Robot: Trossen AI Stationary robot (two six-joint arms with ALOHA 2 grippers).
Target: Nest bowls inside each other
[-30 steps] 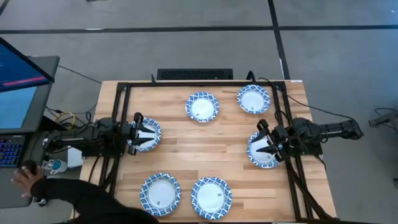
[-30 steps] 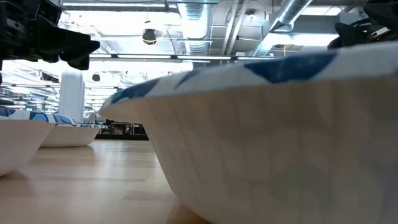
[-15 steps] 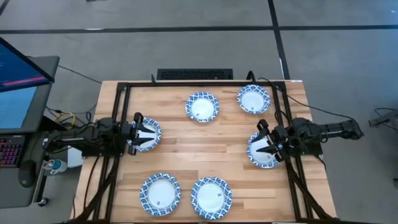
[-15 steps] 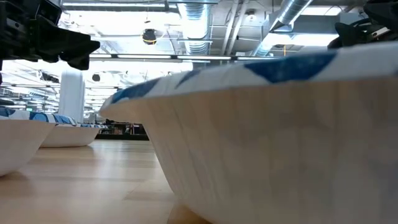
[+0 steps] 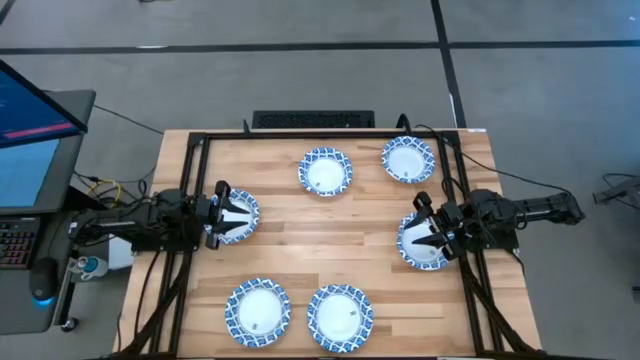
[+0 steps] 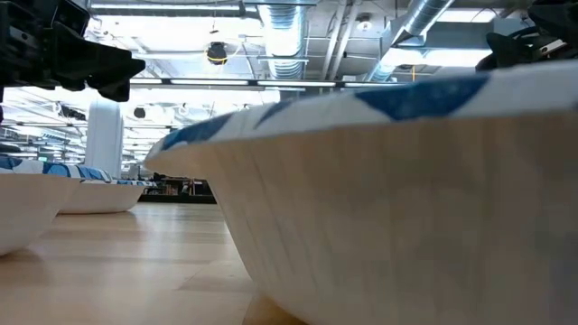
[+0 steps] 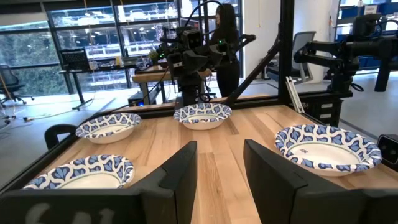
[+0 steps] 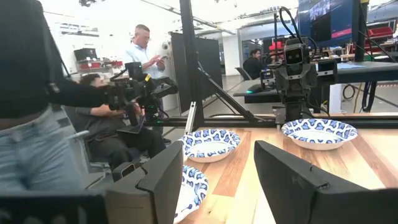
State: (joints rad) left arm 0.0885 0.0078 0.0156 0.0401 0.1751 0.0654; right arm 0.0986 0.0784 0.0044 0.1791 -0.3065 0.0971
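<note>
Six alike bowls with white centres and blue-and-white rims rest on their bases, spread over the wooden table. In the high view two stand at the far side [image 5: 325, 172] [image 5: 408, 159], two at the near side [image 5: 258, 311] [image 5: 340, 317], one at the left [image 5: 251, 207] and one at the right [image 5: 407, 250]. My left gripper [image 5: 236, 215] hangs open above the left bowl, clear of it. My right gripper [image 5: 426, 240] hangs open above the right bowl. The left wrist view shows open fingers [image 7: 217, 168]; so does the right wrist view [image 8: 217, 174].
A black frame [image 5: 300, 137] borders the table. One near bowl [image 6: 406, 199] fills the low view's foreground, with my left gripper [image 6: 99, 68] high above the tabletop. A monitor [image 5: 30, 130] stands left of the table. People [image 8: 143, 53] are in the room beyond the table.
Both arms and all bowls have kept still. A person's arm that reached in by the table's near left corner has drawn out of view.
</note>
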